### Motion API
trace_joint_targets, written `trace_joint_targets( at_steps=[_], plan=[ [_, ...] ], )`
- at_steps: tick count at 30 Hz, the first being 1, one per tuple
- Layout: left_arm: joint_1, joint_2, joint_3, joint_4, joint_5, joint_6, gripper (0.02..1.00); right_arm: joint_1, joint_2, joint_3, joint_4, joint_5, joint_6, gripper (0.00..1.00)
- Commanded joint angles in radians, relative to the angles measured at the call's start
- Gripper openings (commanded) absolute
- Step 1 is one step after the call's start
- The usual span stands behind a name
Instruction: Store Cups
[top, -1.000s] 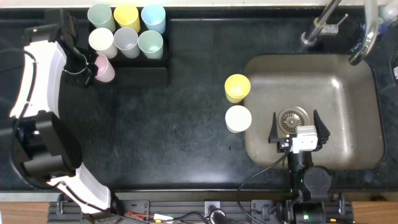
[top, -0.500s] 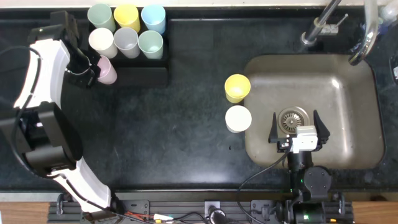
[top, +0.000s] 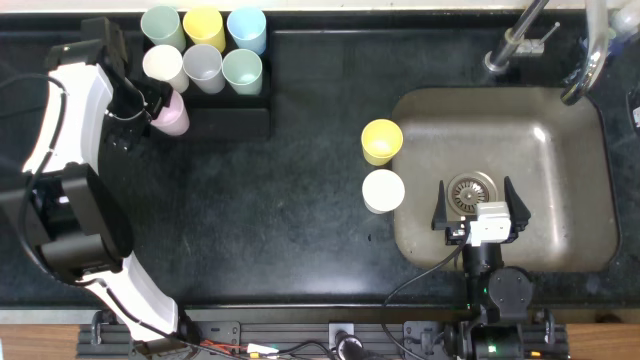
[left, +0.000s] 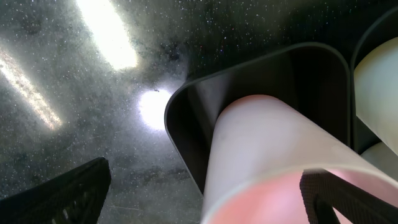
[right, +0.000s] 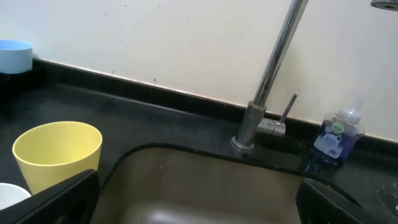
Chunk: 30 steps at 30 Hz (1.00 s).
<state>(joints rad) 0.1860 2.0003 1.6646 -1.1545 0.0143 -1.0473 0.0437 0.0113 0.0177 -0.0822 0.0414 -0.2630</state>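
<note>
- The left gripper (top: 158, 104) is open at a pale pink plastic cup (top: 173, 114), 1 finger on each side of it near its rim
- In the left wrist view the left gripper (left: 205, 202) has let go of the pink cup (left: 273, 155), with its closed base pointing into the corner compartment of a black plastic rack (left: 186, 124); whether the base touches the rack, I cannot tell
- From above, that compartment is at the front left corner of the rack (top: 235, 122), at the counter's far left
- 6 cups stand upright in the rack behind it: pale green (top: 161, 22), yellow (top: 204, 25), light blue (top: 246, 27), cream (top: 163, 65), pale grey (top: 204, 65) and mint (top: 242, 70)
- The right gripper (top: 476, 192) hangs over the steel sink (top: 560, 110) near the drain, jaws spread wide with nothing between them
- Left of the sink, on the dark counter, stand a loose yellow cup (top: 381, 140) and a white cup (top: 383, 190), close together
- A chrome tap (right: 267, 81) rises behind the sink, a blue soap bottle (right: 337, 134) beside it
</note>
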Motion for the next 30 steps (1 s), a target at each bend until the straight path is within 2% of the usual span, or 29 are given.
trace_joint_targets(
  at_steps=[1,6,11,15,21,26,30],
  plan=[
    [0.008,-0.07,0.005,-0.002,-0.019,-0.001,1.0,0.0,-0.008,-0.013,0.005,0.0,0.0,0.998],
    [-0.026,-0.199,0.005,0.0,-0.011,0.035,1.0,0.0,-0.008,-0.013,0.005,0.0,0.0,0.998],
    [-0.159,-0.283,0.017,0.029,-0.016,0.138,1.0,0.0,-0.008,-0.013,0.005,0.0,0.0,0.998],
    [-0.363,-0.285,0.046,0.103,-0.032,0.2,1.0,0.0,-0.008,-0.013,0.005,0.0,0.0,0.998],
    [-0.739,-0.214,0.046,0.333,-0.187,0.21,0.998,0.0,-0.008,-0.013,0.005,0.0,0.0,0.996],
    [-0.896,-0.132,0.046,0.368,-0.143,0.215,0.998,0.0,-0.008,-0.013,0.005,0.0,0.0,0.998],
    [-0.927,-0.081,0.046,0.375,-0.073,0.241,1.0,0.0,-0.008,-0.013,0.005,0.0,0.0,0.998]
  ],
)
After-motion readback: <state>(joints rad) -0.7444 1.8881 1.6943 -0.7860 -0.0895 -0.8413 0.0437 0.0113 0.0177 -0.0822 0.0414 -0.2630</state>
